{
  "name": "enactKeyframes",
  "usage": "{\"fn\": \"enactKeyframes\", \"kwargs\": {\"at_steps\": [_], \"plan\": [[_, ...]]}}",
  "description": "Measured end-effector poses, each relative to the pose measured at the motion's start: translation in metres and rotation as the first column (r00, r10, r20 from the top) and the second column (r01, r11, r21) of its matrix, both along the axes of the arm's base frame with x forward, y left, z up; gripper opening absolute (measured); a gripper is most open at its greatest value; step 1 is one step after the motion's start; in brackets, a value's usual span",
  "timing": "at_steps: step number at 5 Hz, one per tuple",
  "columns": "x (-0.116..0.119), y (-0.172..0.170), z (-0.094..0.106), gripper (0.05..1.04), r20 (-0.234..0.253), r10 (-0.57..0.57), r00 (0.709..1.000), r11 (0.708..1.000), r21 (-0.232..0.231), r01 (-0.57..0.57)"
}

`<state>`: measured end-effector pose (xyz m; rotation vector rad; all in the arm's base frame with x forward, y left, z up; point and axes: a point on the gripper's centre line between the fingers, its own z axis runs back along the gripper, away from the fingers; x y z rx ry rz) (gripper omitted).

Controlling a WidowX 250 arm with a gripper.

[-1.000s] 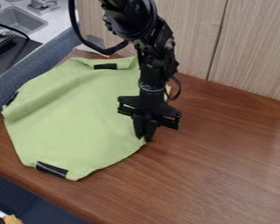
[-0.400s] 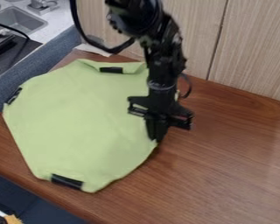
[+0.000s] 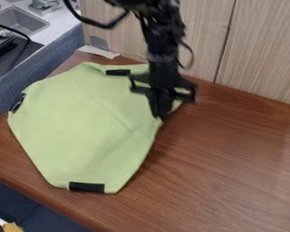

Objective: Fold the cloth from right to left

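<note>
Cloth of light green fabric (image 3: 81, 129) is lying nearly spread out in the camera view, covering the left part of the brown wood-grain table (image 3: 232, 174); one short black strip (image 3: 87, 187) is marking its near edge, another black strip (image 3: 118, 72) its far edge, and a dark strip (image 3: 17, 103) its left edge. The black two-finger gripper (image 3: 160, 114) is hanging over the cloth's right edge, its fingertips seemingly pressed together on a pinch of fabric; faint creases are running from that spot across the cloth, though whether the pinched edge is clearing the wood I cannot tell.

The fold is looking barely begun, with the right side yet to be laid over the left; doing it well is meaning raising the pinched edge before carrying it leftward, in a low, slow arc; a flat pull would be risking dragging the whole cloth, since nothing is pinning its left side; the grip is looking narrow, so a jerk could be letting the edge slip; the arm should be aiming for the left strip, lowering the edge flat there, then letting go and rising straight up.
</note>
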<state>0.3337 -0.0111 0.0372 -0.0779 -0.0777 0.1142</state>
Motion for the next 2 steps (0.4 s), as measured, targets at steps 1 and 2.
{"fn": "enactKeyframes", "kwargs": {"at_steps": [1, 2], "plan": [[0.010, 0.030, 0.016, 0.054, 0.016, 0.074, 0.997, 0.997, -0.023, -0.074], [0.017, 0.071, 0.024, 0.054, 0.026, 0.164, 0.986, 0.986, -0.044, -0.163]]}}
